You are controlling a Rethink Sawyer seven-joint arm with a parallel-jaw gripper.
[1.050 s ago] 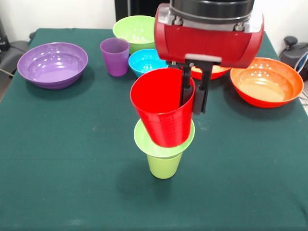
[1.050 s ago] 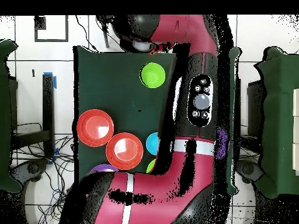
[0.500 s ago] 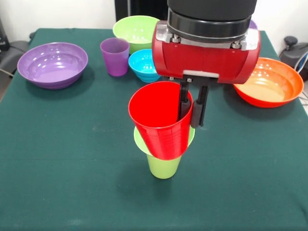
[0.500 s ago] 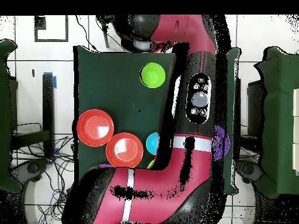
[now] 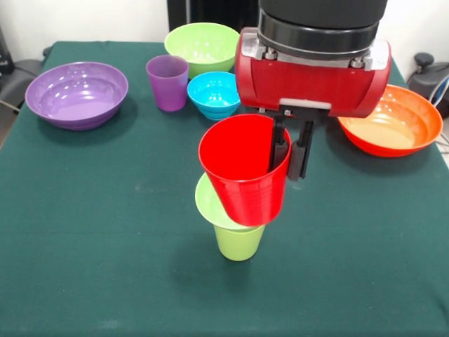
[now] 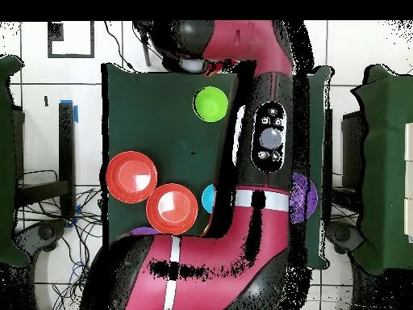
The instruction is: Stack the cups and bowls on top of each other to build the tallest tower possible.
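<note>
In the front view my gripper (image 5: 289, 163) is shut on the rim of the red cup (image 5: 244, 172), one finger inside and one outside its wall. The red cup hangs tilted, its base over the right part of the small lime-green bowl (image 5: 209, 203). That bowl sits on the lime-green cup (image 5: 238, 243), which stands on the table. I cannot tell whether the red cup touches the bowl. The small blue bowl (image 5: 214, 93) and the purple cup (image 5: 167, 82) stand further back. From overhead, the small lime-green bowl (image 6: 210, 104) shows beside the arm, which hides the red cup.
A medium lime-green bowl (image 5: 202, 43) sits at the back and a wide purple bowl (image 5: 76, 93) at the left. A wide orange bowl (image 5: 389, 121) is at the right. Overhead, two orange bowls (image 6: 132, 176) (image 6: 172, 207) and a purple bowl (image 6: 302, 194) show.
The gripper has carried the red cup to the right and slightly down in the front view. The cup's base now sits off-centre over the small lime-green bowl.
</note>
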